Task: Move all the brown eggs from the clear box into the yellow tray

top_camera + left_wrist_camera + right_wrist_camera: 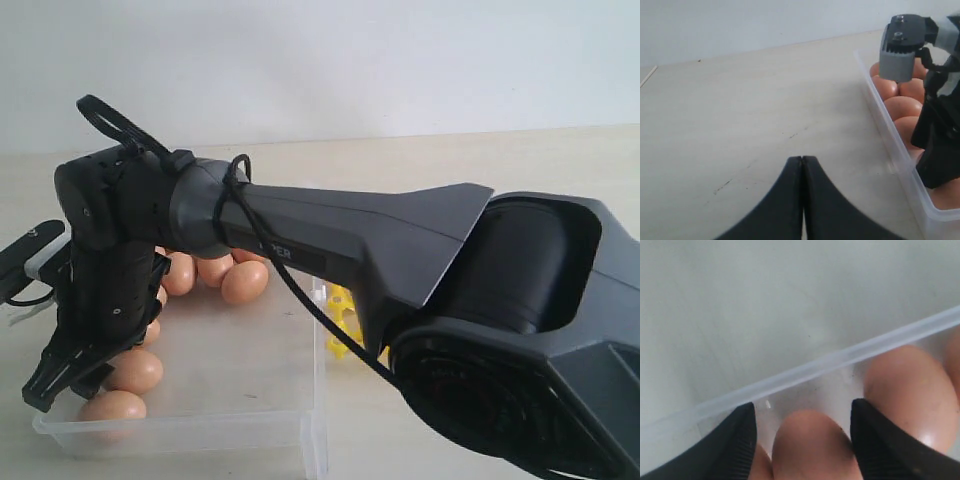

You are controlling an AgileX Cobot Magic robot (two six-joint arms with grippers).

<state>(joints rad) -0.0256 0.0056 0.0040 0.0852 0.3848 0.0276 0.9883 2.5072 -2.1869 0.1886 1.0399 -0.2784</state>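
Several brown eggs [245, 282] lie in the clear box [180, 432], mostly along its left and far sides. My right arm reaches across the box, and my right gripper [65, 385] points down into its left side. It is open [802, 415], and one brown egg [812, 447] sits between its ribbed fingers [740, 440] with a gap showing on one side. A second egg [905, 390] lies just beside it. My left gripper [802, 159] is shut and empty over bare table, outside the box's wall [890, 145]. The yellow tray [340, 320] shows only partly behind the right arm.
The right arm's large black body [480, 300] fills the right half of the exterior view and hides most of the tray. The box's thin clear rim [815, 367] runs close in front of the right fingers. Pale wooden table [740, 100] spreads to the left of the box.
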